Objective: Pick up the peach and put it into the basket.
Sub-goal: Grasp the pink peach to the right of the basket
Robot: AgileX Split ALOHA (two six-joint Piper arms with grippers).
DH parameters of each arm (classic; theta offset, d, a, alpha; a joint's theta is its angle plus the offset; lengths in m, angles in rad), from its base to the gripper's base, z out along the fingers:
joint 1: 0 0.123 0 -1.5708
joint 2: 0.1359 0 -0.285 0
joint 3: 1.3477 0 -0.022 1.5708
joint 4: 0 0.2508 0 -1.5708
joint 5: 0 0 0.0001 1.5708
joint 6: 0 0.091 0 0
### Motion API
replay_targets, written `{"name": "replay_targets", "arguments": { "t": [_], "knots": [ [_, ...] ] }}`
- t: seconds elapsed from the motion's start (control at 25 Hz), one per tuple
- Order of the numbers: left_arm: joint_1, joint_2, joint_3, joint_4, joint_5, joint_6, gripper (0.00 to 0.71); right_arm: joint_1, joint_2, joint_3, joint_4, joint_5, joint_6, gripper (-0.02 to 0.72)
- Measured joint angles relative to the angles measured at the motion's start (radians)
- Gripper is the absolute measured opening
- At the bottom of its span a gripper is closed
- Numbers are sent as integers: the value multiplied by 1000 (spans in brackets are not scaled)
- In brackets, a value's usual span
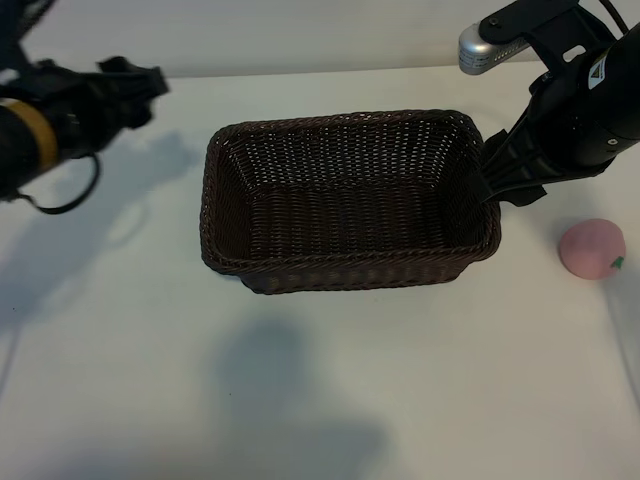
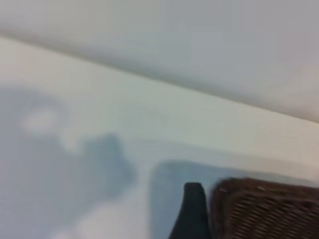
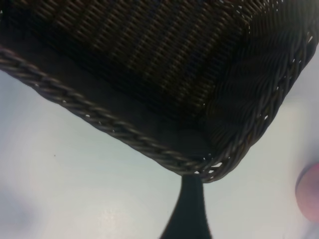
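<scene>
The dark brown wicker basket [image 1: 345,268] stands in the middle of the white table and holds nothing. The pink peach [image 1: 591,248] lies on the table to its right, apart from it. My right gripper [image 1: 493,183] hangs against the basket's right rim, left of the peach. In the right wrist view one dark finger [image 3: 191,209] ends at the basket's corner [image 3: 199,162], with the peach [image 3: 310,194] at the picture's edge. Nothing is between its jaws. My left gripper [image 1: 138,85] hovers at the far left; its one visible finger [image 2: 192,211] stands beside the basket [image 2: 264,209], holding nothing.
The table's far edge meets a pale wall behind the basket. Bare table lies in front of the basket and around the peach. Shadows of both arms fall on the tabletop.
</scene>
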Motion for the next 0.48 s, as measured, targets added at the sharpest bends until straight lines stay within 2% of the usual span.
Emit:
{"name": "replay_targets", "arguments": {
  "t": [0.32,0.48],
  "knots": [
    [0,-183,0,-3,218,213,598,0,0,0,0,0,-1,595],
    [0,-254,0,-63,310,370,598,0,0,0,0,0,-1,595]
  ]
}}
